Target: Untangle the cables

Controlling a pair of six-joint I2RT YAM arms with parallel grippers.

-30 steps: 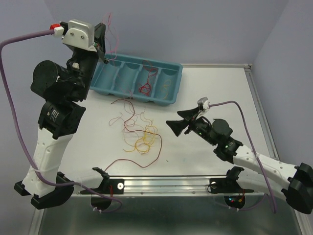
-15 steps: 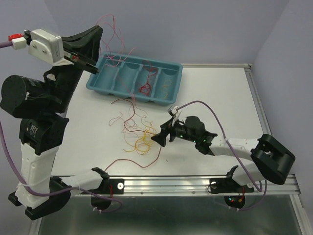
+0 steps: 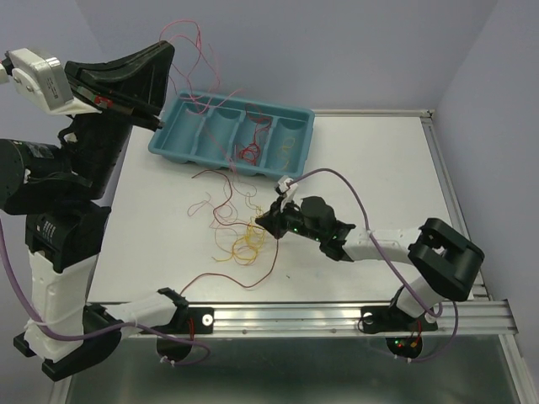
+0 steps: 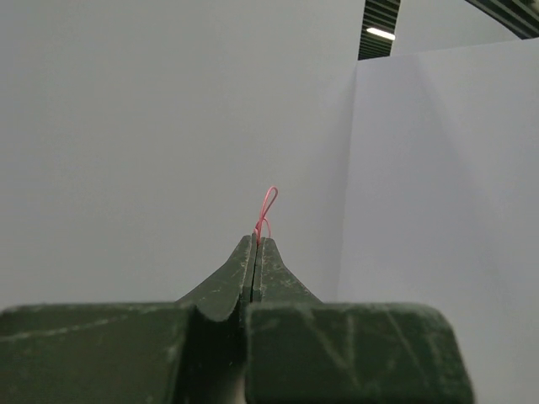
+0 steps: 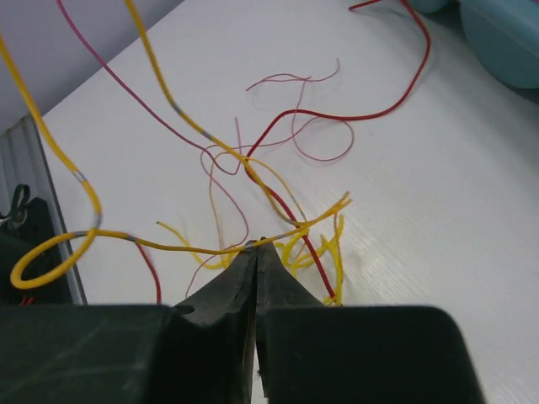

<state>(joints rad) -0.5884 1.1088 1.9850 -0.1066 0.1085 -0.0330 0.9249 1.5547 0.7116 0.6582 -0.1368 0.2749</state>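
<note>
The right gripper [image 5: 255,245] is low over the table [image 3: 379,151] with its jaws squeezed together. A yellow wire [image 5: 194,249] is pinched right at the tips. That wire runs off to one side into a loose loop, and on the other side it joins a knot of yellow strands. A red wire [image 5: 362,114] curves across the white surface just beyond, and thinner dark red strands cross over it. From above, this gripper sits at the right edge of the tangle [image 3: 244,237], which lies in the middle of the table, in front of the tray [image 3: 305,139].

The left gripper [image 4: 255,242] is lifted high over the table's far left corner. Its jaws are pressed shut on a thin pink wire [image 4: 266,206], and a small loop of it pokes out past the tips. From above, the pink wire arcs through the air in big curls and trails down toward the tray's left end.

The tray is teal, with several compartments, and sits at the back of the table. A small red coil lies in one compartment, and faint yellowish strands lie in the one to its right.
</note>
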